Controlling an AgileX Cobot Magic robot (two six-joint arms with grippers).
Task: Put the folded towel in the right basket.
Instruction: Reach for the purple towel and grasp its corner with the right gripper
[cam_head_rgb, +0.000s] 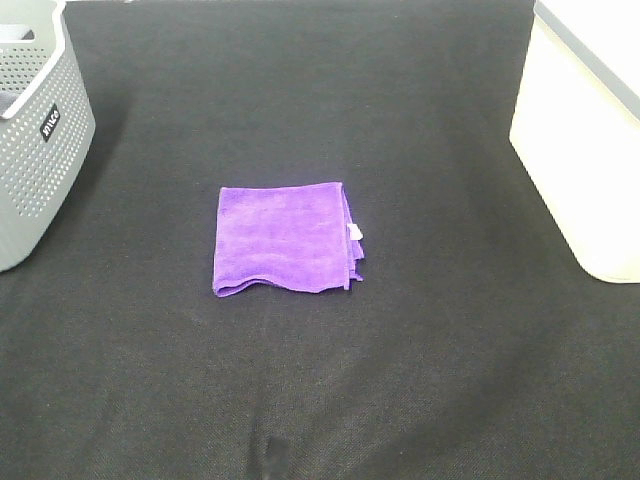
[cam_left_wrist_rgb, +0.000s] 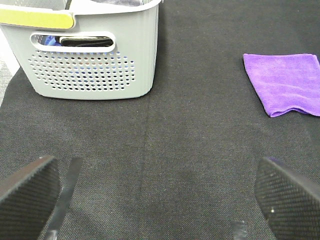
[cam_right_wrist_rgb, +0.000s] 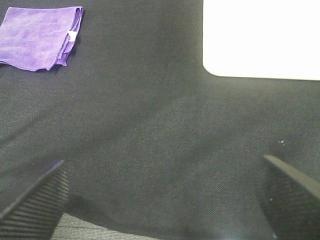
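Note:
A folded purple towel (cam_head_rgb: 285, 238) lies flat in the middle of the black table, a small white tag at its right edge. It also shows in the left wrist view (cam_left_wrist_rgb: 285, 82) and the right wrist view (cam_right_wrist_rgb: 39, 36). The white right basket (cam_head_rgb: 585, 135) stands at the table's right edge; its side shows in the right wrist view (cam_right_wrist_rgb: 262, 37). Neither arm shows in the high view. My left gripper (cam_left_wrist_rgb: 155, 200) is open and empty, well short of the towel. My right gripper (cam_right_wrist_rgb: 160, 200) is open and empty, away from towel and basket.
A grey perforated basket (cam_head_rgb: 35, 130) stands at the left edge; the left wrist view (cam_left_wrist_rgb: 95, 52) shows dark items inside it and a yellow-green handle. The black cloth (cam_head_rgb: 320, 380) covers the table.

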